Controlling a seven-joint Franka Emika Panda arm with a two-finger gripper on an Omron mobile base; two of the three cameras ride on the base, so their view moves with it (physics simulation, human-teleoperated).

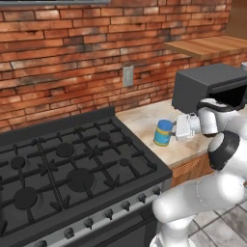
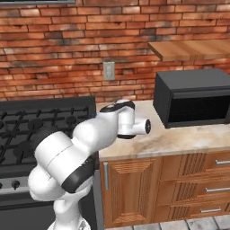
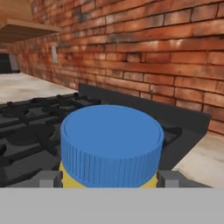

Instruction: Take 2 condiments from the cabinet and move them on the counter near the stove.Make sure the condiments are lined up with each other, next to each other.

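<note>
1. The jar with the blue lid stands upright on the bench, just beside the right edge of the stove.
2. The hand is at the jar's side, away from the stove; it reaches level toward the jar.
3. In the hand view the two fingertips stand on either side of the jar, close to its yellow body. I cannot tell whether they pinch it or are just apart.
4. The jar's long axis is vertical, across the reach of the hand.
</note>
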